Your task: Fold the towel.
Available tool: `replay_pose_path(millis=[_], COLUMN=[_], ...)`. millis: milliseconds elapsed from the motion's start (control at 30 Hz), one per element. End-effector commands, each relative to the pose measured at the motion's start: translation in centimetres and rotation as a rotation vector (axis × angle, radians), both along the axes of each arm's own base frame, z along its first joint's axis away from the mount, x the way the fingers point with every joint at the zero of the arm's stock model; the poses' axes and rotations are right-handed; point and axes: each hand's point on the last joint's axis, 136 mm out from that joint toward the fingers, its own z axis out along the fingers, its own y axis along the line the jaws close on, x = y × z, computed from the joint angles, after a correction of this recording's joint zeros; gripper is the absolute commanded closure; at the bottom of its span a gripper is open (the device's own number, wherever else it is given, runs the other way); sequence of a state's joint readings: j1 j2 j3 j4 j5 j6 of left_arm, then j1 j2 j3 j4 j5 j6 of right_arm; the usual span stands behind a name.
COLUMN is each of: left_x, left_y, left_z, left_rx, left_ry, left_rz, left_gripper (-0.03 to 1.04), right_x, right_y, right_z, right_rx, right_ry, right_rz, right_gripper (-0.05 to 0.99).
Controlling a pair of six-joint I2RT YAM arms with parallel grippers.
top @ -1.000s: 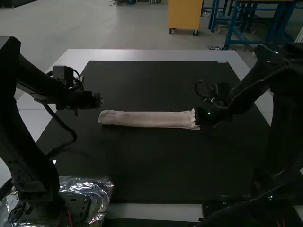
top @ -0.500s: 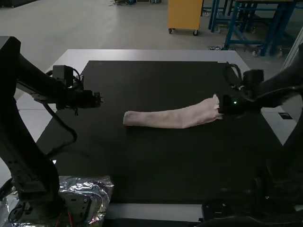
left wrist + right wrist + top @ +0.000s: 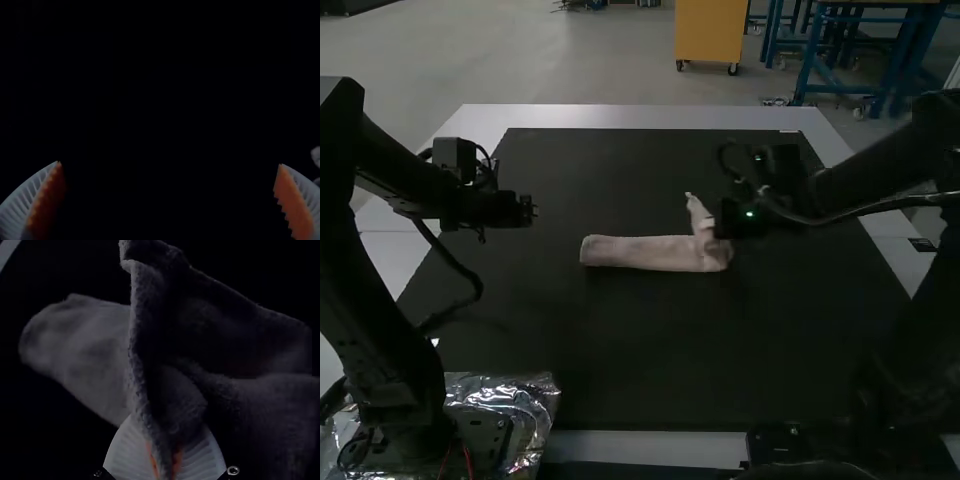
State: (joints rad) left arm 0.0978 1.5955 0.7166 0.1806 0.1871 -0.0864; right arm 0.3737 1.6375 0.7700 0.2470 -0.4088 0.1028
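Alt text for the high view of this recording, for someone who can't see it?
A pale towel, folded into a narrow strip, lies on a black mat, its right end raised in the right pincer. The left pincer hovers apart from it, toward the mat's left side.

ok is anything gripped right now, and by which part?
Right gripper pinches the towel by the edge of its raised end. Left gripper is open, holding nothing.
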Motion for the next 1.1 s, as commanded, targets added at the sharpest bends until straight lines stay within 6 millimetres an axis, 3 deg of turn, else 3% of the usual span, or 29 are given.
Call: replay_pose_path(millis=[0, 267, 633, 1067], left_x=[0.1, -0.1, -0.2, -0.3], left_y=[-0.1, -0.1, -0.1, -0.2], left_z=[1.0, 1.4, 1.5, 1.2], left_rx=[0.022, 0.026, 0.026, 0.027], left_ry=[-0.029, -0.051, -0.073, -0.073], left_rz=[-0.009, -0.011, -0.008, -0.009], left_gripper=[0.04, 0.04, 0.04, 0.04], right_x=[0.0, -0.1, -0.4, 0.8], right_y=[3.4, 9.1, 15.0, 18.0], right_z=[1.6, 1.3, -0.1, -1.0], right_rx=[0.064, 0.083, 0.09, 0.105], right_ry=[-0.006, 0.0, 0.007, 0.002], right_rz=[0.039, 0.132, 0.221, 0.255], right_gripper=[0.96, 0.96, 0.96, 0.95])
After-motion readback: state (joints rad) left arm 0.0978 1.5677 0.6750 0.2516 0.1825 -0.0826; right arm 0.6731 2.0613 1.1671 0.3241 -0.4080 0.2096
